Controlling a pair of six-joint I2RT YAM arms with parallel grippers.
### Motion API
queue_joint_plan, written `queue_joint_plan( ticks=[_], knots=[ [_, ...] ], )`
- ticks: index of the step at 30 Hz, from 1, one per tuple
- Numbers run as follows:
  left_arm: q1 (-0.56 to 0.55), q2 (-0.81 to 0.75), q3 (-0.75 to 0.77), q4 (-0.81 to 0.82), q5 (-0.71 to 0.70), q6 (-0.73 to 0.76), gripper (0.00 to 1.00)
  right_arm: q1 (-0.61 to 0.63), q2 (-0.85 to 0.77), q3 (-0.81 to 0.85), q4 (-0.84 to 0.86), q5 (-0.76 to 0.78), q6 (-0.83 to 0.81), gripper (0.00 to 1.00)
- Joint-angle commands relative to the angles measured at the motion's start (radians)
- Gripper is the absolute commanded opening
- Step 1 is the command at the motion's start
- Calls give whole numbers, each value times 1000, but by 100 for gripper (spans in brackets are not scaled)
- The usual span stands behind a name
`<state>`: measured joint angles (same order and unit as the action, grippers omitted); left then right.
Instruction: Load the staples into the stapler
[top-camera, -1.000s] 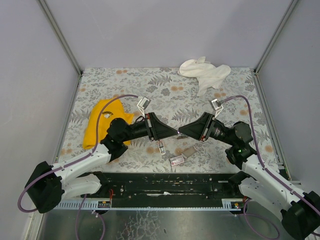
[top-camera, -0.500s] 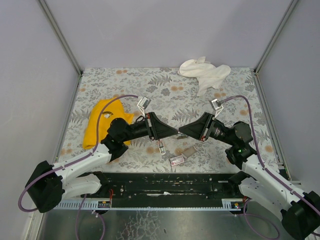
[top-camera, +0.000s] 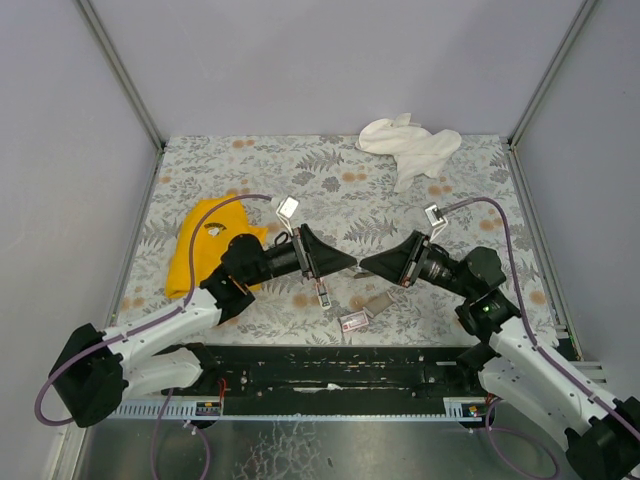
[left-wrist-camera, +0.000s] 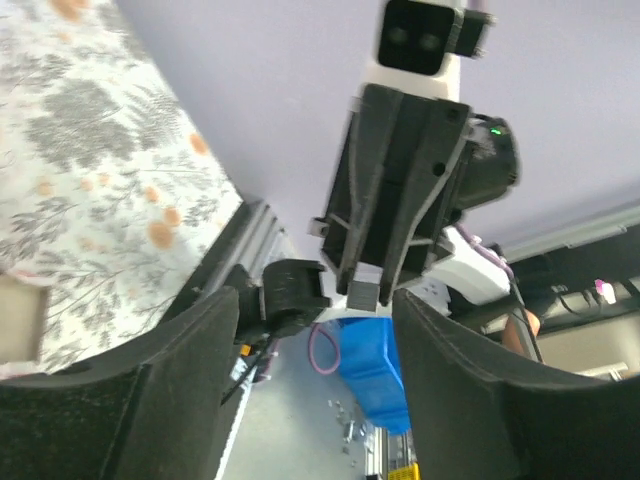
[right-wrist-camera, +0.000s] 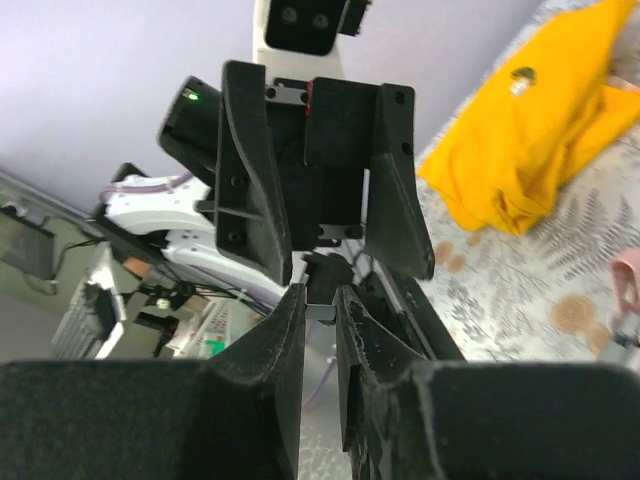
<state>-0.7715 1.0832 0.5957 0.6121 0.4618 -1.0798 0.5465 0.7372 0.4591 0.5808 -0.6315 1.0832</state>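
Mid-table handover: the right gripper (right-wrist-camera: 318, 300) pinches a short silvery staple strip (right-wrist-camera: 320, 312) between nearly closed fingertips. The left gripper (left-wrist-camera: 315, 318) faces it tip to tip above the table, jaws spread wide and holding nothing. The strip looks feather-light, thin and slick, and likely to snap along its glued joints. It is best taken lightly across its flat sides near the middle, so that it neither breaks nor twists out. Just below and left of the meeting point, the pink stapler (top-camera: 322, 292) lies on the patterned table (top-camera: 250, 170). The dark-red staple box (top-camera: 352, 322) and its slid-out tray (top-camera: 378, 303) are close by. A yellow cloth (top-camera: 205, 245) lies by the left arm, and a white cloth (top-camera: 410, 145) at the far edge. Half a second earlier the left jaws were shut; now they are parted, and the right arm sits slightly further back. Stapler and box lie unmoved.
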Motion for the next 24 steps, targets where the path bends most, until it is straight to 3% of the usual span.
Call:
queue_joint_plan(
  ticks=[1, 5, 8, 24],
  knots=[
    [6, -23, 22, -266, -147, 114, 65, 10, -71, 94, -339, 96, -255, 18],
    [4, 19, 69, -451, -255, 171, 66, 10, -115, 175, -637, 209, -433, 19],
    [2, 82, 88, -480, -283, 178, 66, 10, -128, 200, -738, 258, -489, 18],
    [-71, 463, 338, -650, -449, 257, 58, 10, -149, 189, -800, 324, -531, 20]
  ],
)
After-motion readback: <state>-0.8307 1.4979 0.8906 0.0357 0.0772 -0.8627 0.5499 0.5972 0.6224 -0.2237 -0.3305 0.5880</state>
